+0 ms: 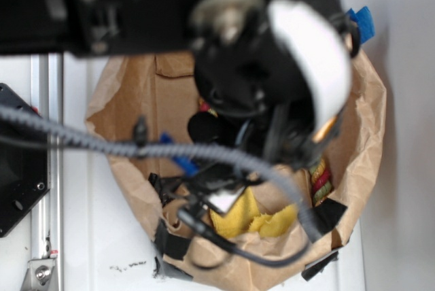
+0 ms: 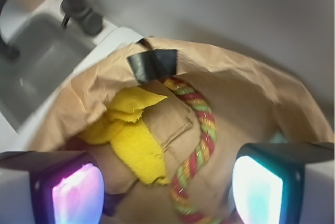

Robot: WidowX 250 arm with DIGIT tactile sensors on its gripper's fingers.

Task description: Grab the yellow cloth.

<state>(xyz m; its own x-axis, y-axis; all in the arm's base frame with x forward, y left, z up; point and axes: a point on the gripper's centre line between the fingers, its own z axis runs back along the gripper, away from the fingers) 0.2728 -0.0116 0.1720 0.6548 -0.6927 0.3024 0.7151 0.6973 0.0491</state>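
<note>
Gripper (image 2: 167, 192) hangs with its two lit pads spread wide, holding nothing, over the mouth of one brown paper bag (image 2: 251, 103). Ahead and slightly left lies one yellow cloth (image 2: 133, 140), bright, nubbly, crumpled into folds. One red-yellow-green rope (image 2: 201, 145) curves just right of it.

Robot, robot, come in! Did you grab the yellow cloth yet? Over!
Hand open, above the paper bag, nothing held. Yellow cloth lying loose inside the bag. Twisted rope right beside it, not covering it.
</note>
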